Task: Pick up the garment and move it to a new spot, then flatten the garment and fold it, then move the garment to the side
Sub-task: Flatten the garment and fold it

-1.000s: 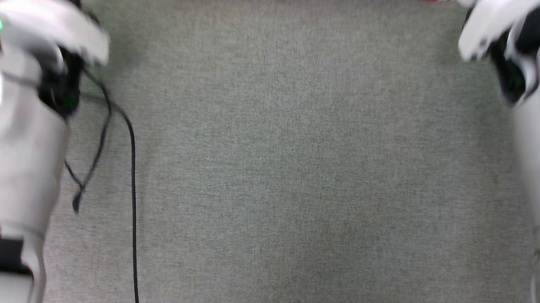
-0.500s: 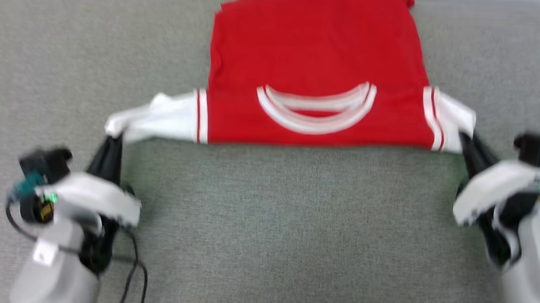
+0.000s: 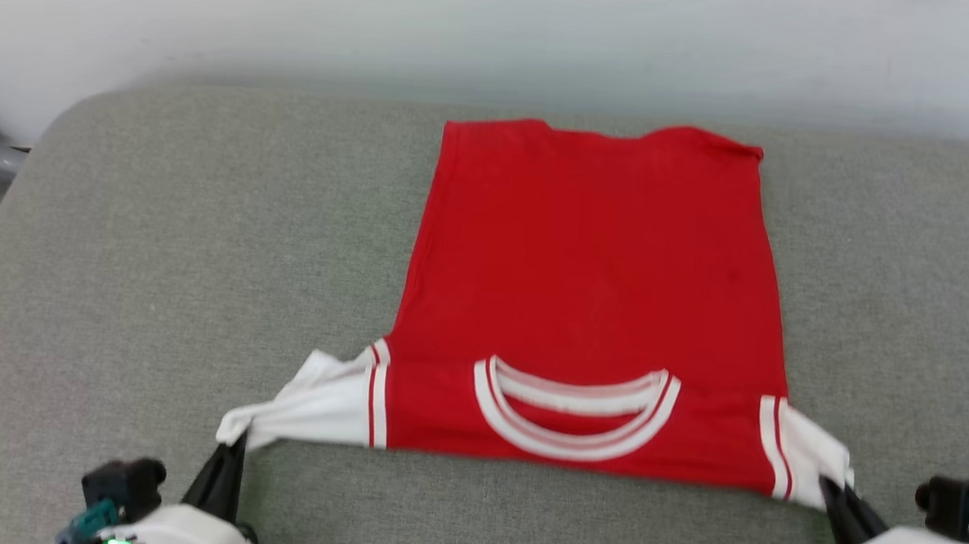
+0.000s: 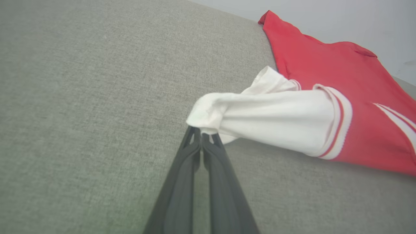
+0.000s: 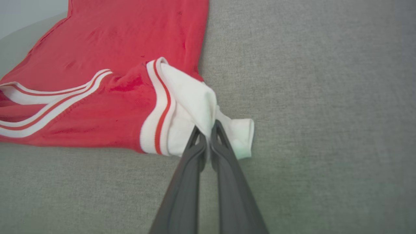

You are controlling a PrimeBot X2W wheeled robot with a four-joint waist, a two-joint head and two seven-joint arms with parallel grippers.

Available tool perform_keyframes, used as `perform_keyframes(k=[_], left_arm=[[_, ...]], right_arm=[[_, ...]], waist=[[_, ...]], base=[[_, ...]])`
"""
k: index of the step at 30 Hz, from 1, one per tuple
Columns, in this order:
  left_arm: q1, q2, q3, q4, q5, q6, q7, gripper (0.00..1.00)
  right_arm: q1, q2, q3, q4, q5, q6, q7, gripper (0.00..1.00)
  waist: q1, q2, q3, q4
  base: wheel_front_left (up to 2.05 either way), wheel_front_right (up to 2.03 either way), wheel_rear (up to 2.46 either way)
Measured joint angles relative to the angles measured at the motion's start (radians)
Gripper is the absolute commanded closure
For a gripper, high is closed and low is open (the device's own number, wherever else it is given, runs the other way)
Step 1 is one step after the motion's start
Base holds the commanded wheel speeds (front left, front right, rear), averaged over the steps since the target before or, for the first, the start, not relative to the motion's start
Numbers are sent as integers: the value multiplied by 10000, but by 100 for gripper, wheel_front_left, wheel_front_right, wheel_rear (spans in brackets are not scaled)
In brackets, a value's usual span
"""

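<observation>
My left fingers (image 3: 220, 477) and right fingers (image 3: 846, 508) pinch the white sleeves of the garment (image 3: 599, 269) spread on the bench (image 3: 166, 250).

Nothing can be read here. The garment (image 3: 591, 260) lies with a plain red face up, bearing no legible letter, number or label. Its only markings are red-and-white stripes at collar and sleeve seams.
</observation>
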Motion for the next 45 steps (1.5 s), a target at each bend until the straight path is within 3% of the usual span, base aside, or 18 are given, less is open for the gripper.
perform_keyframes(k=[9, 11, 12, 14, 22, 28, 34, 39, 45], left_arm=[[1654, 27, -17, -1047, -58, 533, 182, 100], [1812, 19, -84, -1300, -40, 600, 244, 100], [1844, 21, -130, -1444, -21, 610, 270, 100], [1850, 19, -224, -1707, 50, 652, 347, 100], [1718, -88, -500, -2495, 251, 823, 430, 100], [1215, -153, -571, -3085, 470, 874, 251, 100], [484, -324, -755, -3522, 698, 780, 92, 100], [-189, -569, -924, -3614, 815, 594, -17, 100], [-908, -790, -974, -3574, 986, 293, -144, 100]], right_arm=[[1899, 311, -311, -531, -232, 2, 537, 100], [1977, 313, -314, -560, -382, 2, 598, 53], [1975, 314, -284, -593, -443, 2, 627, 18], [1942, 314, -180, -646, -468, 0, 591, 0], [602, 313, -794, -853, -485, -6, -800, 0], [-1828, 221, -1300, 180, -859, -6, -957, 0], [-4555, -493, -1413, 2165, -834, -6, 178, 0], [-6794, -1212, -1618, 3722, -943, -6, 1969, 0], [-8963, -1488, -1615, 4924, -1542, -6, 3908, 0]], waist=[[0, 0, -593, 100], [1, 0, -642, 123], [1, 0, -654, 137], [2, 0, -671, 166], [3, 0, -453, 308], [3, 0, 154, 398], [6, 0, 1012, 638], [6, 0, 1694, 989], [6, 0, 2525, 1424]], base=[[0, 0, 0], [0, 0, 0], [0, 0, 0], [0, 0, 0], [0, 0, 0], [0, 0, 0], [0, 0, 0], [0, 0, 0], [0, 0, 0]])
